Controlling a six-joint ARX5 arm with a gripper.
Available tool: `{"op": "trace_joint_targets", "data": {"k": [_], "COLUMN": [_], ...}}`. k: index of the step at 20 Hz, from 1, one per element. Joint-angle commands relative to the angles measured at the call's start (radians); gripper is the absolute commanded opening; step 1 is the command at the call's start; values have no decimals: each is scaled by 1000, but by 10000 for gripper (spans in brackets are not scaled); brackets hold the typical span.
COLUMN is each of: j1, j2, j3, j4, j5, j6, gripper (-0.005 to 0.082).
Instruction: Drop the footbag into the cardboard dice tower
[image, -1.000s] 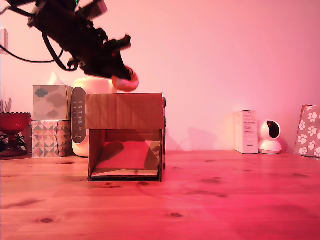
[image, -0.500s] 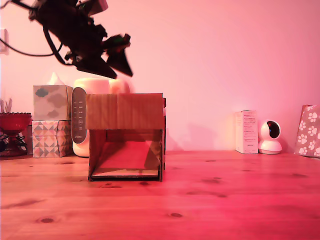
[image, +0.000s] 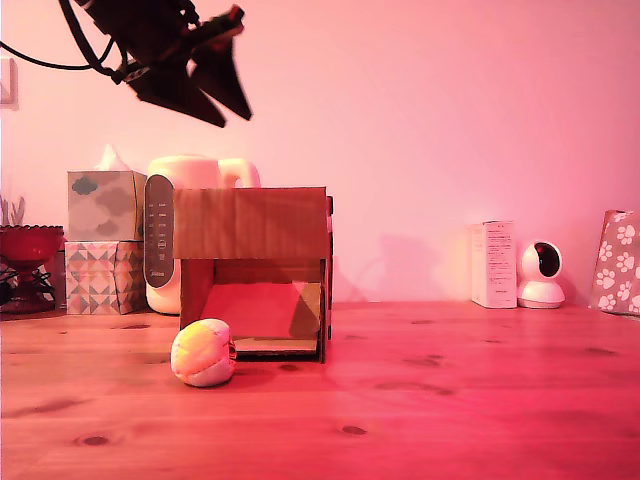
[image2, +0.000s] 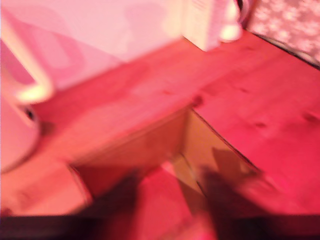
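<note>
The footbag (image: 203, 352), a cream, yellow and orange stitched ball, lies on the wooden table just outside the front opening of the cardboard dice tower (image: 254, 222), at its corner on the exterior view's left. My gripper (image: 225, 102) hangs high above the tower's top, open, nothing between its dark fingers. The wrist view is blurred; it looks down into the tower's open top (image2: 165, 150) with its sloped inner panels, and the two fingers (image2: 227, 192) show as dark shapes. No footbag shows in the wrist view.
Behind the tower stands a cream appliance (image: 175, 205) with a grey panel. Patterned tissue boxes (image: 104, 240) and a red bowl (image: 28, 245) are at the exterior view's left. A white box (image: 492, 263), a round white camera (image: 541, 274) and a paw-print bag (image: 617, 262) stand at its right.
The gripper opened, let go of the footbag over the tower and rose up and leftward. The footbag went through the tower and rolled out onto the table in front.
</note>
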Motion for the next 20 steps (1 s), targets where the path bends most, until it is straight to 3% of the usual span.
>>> {"op": "trace_joint_targets", "data": {"k": [1,9,12,15,20], "j1": [-3,-2,14,15,17], "j2": [-11,-135,-200,-290,-440], "j3": [-5,-169,-301,-461,-688], "j4": [-5,144,235,352,435], "j5": [41,79,90,103,102], "j6": [6,-19,-31,-74,-102], "gripper": [-24,-24,-24,-24,-24]}}
